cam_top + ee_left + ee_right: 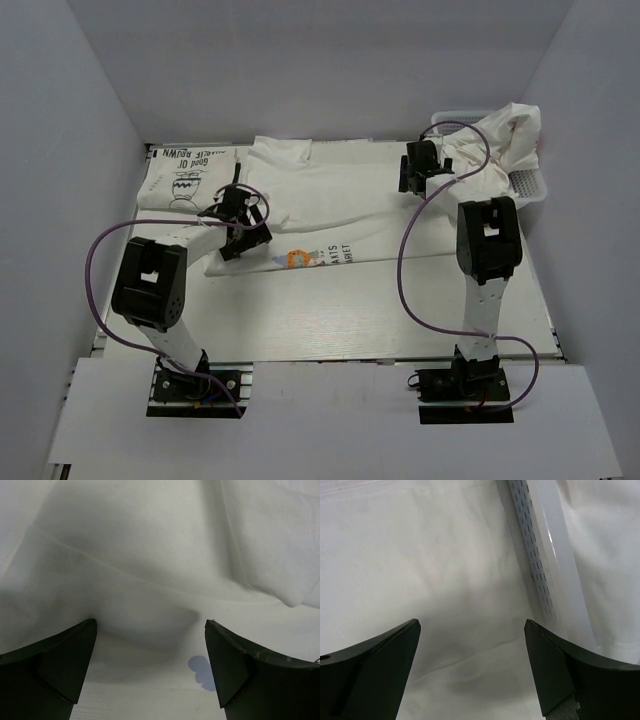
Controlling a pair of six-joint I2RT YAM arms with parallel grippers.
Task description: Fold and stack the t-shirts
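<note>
Spread shirt: a large white cloth t-shirt [340,195] lies flattened across the middle of the white slatted table [350,320], from the far edge toward the centre. A small orange and blue print [300,258] with black lettering beside it sits at the shirt's near edge.

Lettered shirt: a second white cloth t-shirt [185,175], with black lettering and a cup drawing, lies flat at the far left, up against the spread shirt.

Basket heap: crumpled white cloth [510,130] spills over the rim of a white plastic mesh basket [530,185] in the far right corner.

Left gripper: the left gripper [243,208] hangs over the left part of the spread shirt. Its dark fingers [65,665] stand wide apart with nothing between them but smooth white cloth below. Whether they touch the cloth cannot be told.

Right gripper: the right gripper [420,165] is at the far right of the spread shirt, just beside the basket. Its jaws gape wide and hold nothing, with the mesh wall and draped cloth on its right.

Cables: purple cables [405,250] loop along both arms.
</note>
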